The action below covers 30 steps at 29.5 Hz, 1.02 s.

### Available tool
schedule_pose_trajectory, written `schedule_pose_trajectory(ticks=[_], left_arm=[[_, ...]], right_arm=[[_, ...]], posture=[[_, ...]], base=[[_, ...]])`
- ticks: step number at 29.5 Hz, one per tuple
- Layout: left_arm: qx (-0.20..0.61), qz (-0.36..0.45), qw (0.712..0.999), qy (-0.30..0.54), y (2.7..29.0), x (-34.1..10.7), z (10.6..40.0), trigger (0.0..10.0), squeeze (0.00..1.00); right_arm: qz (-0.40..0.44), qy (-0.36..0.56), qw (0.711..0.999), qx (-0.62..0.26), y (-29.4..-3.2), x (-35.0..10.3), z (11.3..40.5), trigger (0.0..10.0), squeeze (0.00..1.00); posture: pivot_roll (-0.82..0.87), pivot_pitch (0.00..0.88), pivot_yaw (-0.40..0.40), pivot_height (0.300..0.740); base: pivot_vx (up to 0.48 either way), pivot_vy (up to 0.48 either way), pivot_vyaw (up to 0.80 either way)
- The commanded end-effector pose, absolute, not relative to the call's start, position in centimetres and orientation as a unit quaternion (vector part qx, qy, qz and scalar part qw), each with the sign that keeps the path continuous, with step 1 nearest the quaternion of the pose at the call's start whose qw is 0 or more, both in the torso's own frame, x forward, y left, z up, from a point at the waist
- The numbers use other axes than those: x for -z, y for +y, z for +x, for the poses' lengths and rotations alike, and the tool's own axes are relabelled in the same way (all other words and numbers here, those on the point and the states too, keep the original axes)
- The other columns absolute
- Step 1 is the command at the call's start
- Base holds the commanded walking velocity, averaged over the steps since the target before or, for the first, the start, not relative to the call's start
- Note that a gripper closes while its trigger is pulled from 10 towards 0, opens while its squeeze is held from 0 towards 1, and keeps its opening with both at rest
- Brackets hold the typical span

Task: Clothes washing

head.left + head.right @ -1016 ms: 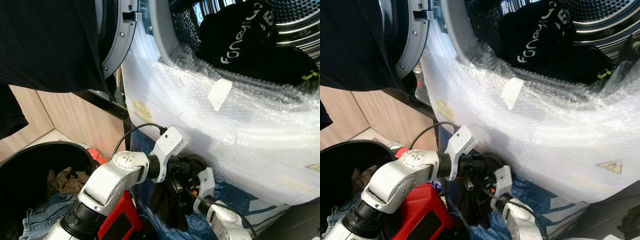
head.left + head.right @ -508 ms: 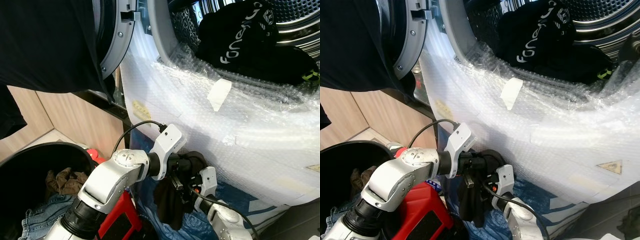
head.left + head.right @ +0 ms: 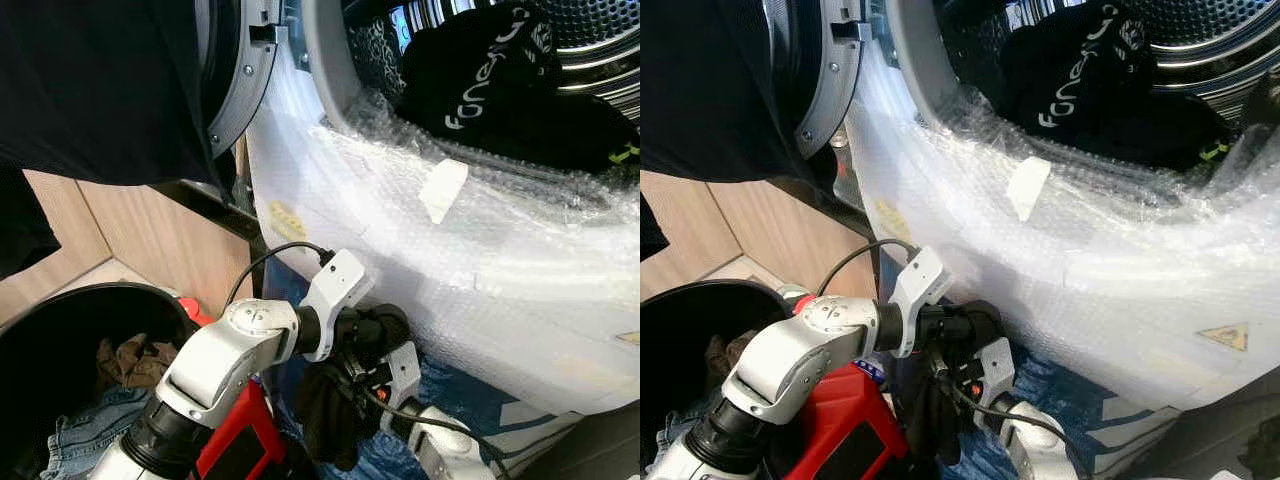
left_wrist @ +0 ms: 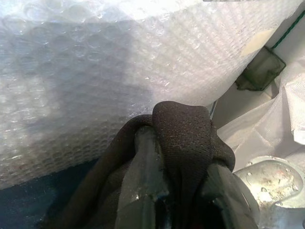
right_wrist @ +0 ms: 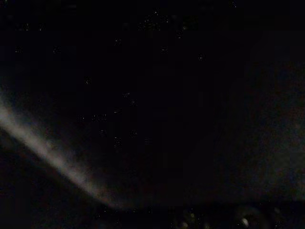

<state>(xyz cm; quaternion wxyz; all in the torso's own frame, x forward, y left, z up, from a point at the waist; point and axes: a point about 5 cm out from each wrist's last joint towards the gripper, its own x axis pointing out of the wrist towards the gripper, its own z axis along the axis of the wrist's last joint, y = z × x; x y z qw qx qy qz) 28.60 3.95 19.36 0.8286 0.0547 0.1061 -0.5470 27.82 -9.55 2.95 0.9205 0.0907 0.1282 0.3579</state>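
Washer upper right, basket lower left, arms low centre.
Washer drum (image 3: 560,30) at upper right holds a garment (image 3: 490,75); its door (image 3: 235,90) hangs open at upper left. Bubble wrap (image 3: 480,270) covers the front below the opening. Left gripper (image 3: 365,340), low centre, holds a cloth (image 4: 183,138) against the wrap. Basket (image 3: 40,330) at lower left holds clothes (image 3: 125,360).
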Motion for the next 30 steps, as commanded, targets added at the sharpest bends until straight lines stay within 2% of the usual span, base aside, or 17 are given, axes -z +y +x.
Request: schedule_pose_trajectory(ticks=[1,7,17,18,19,20,25,26,30], left_arm=[[0.565,0.064,0.818,0.087,3.3,-20.1,28.0,0.0,0.00],[0.569,0.062,0.816,0.082,2.6,-20.1,28.0,0.0,0.00],[0.540,0.058,0.836,0.079,4.1,-20.5,28.4,0.0,0.00],[0.535,0.058,0.839,0.078,4.2,-20.5,28.5,0.9,0.00],[0.535,0.061,0.839,0.078,4.3,-20.5,28.5,0.9,0.00],[0.532,0.063,0.841,0.075,4.5,-20.5,28.5,10.0,0.00],[0.542,0.058,0.833,0.090,5.0,-20.4,27.8,10.0,0.00],[0.534,0.057,0.839,0.091,5.0,-20.3,27.8,10.0,1.00],[0.522,0.057,0.846,0.092,5.2,-20.3,27.8,10.0,1.00]], right_arm=[[0.087,0.121,0.919,-0.364,-9.4,-3.1,27.7,0.0,0.00],[0.088,0.117,0.922,-0.358,-9.7,-3.2,27.5,0.0,0.00],[0.098,0.110,0.915,-0.376,-8.1,-3.6,27.5,0.0,0.00],[0.097,0.109,0.914,-0.378,-8.0,-3.6,27.5,0.0,0.00],[0.097,0.109,0.914,-0.380,-8.0,-3.7,27.5,0.0,0.00],[0.098,0.109,0.912,-0.382,-8.0,-3.7,27.4,0.0,0.00],[0.109,0.112,0.910,-0.385,-8.2,-3.5,27.2,0.0,0.00],[0.103,0.117,0.909,-0.387,-8.2,-3.3,27.1,0.0,0.00],[0.094,0.121,0.909,-0.388,-8.2,-3.2,27.1,0.0,0.00]], posture=[[0.13,0.042,-0.055,0.740],[0.11,0.045,-0.066,0.740],[0.13,0.058,-0.059,0.740],[0.13,0.058,-0.059,0.740],[0.13,0.058,-0.059,0.740],[0.14,0.067,-0.058,0.740],[0.16,0.077,-0.061,0.740],[0.16,0.081,-0.062,0.740],[0.16,0.081,-0.065,0.740]], base=[[0.000,0.000,0.00],[0.000,0.000,0.00],[0.000,0.000,0.00],[0.000,0.000,0.00],[0.000,0.000,0.00],[0.000,0.000,0.00],[0.000,0.000,0.00],[0.000,0.000,0.00],[0.000,0.000,0.00]])
